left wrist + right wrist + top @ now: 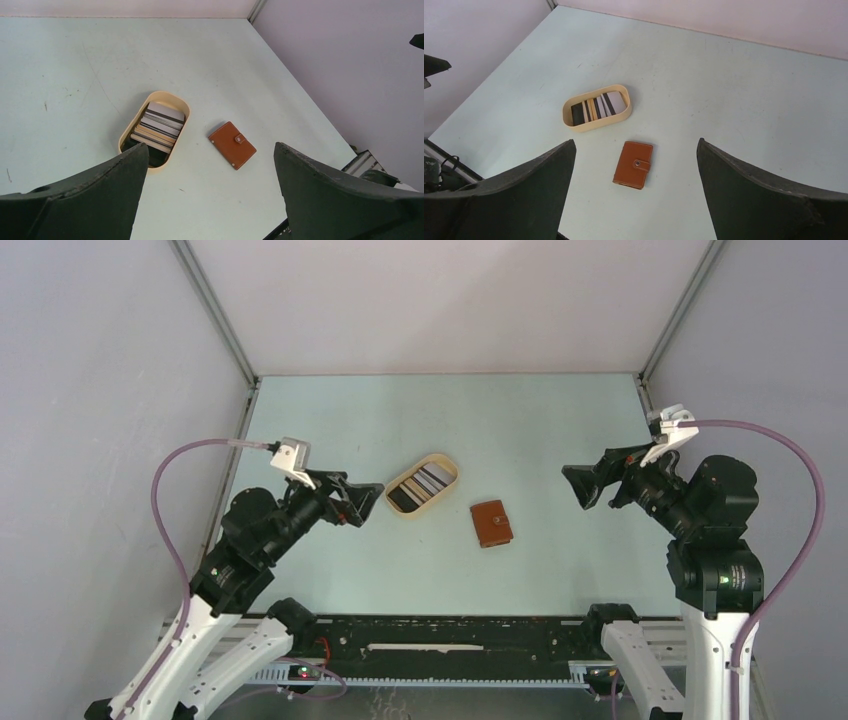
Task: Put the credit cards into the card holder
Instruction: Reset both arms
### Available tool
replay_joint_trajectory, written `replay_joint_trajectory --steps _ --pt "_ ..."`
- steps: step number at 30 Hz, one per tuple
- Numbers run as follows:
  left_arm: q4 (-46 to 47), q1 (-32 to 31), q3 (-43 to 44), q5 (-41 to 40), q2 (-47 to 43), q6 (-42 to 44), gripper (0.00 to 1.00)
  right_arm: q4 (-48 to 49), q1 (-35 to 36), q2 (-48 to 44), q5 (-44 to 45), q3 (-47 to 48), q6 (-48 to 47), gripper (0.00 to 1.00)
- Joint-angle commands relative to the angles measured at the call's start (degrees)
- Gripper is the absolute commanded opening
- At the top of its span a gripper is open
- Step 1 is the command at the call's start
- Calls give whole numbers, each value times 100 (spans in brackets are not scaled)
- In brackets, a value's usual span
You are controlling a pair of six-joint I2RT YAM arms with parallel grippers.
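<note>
Plastic striped credit cards (425, 483): likely stiff, slippery; pinch an edge.
Brown leather card holder (491, 523): soft, snapped shut.
Left gripper (372, 502), right gripper (578, 488): fingers apart, empty.

Oval tan tray (599, 122) on pale green table (400, 570), grey walls (100, 360) around

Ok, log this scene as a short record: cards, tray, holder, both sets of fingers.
credit cards: overlapping in a row inside the tray
tray: tan oval, on the table
card holder: brown, closed, tab snapped, flat on the table beside the tray, not touching it
left fingers: open, empty, raised by the tray's left end
right fingers: open, empty, raised to the right of the card holder
progress: card holder not yet opened
</note>
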Motion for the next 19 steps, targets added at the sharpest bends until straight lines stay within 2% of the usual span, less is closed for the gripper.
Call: replay_joint_trajectory --steps 1,19 --pt "29 43 219 -11 -95 158 100 245 -26 -51 -13 -38 118 100" --pt "40 43 203 32 -140 178 100 280 -52 -44 -111 -85 99 100"
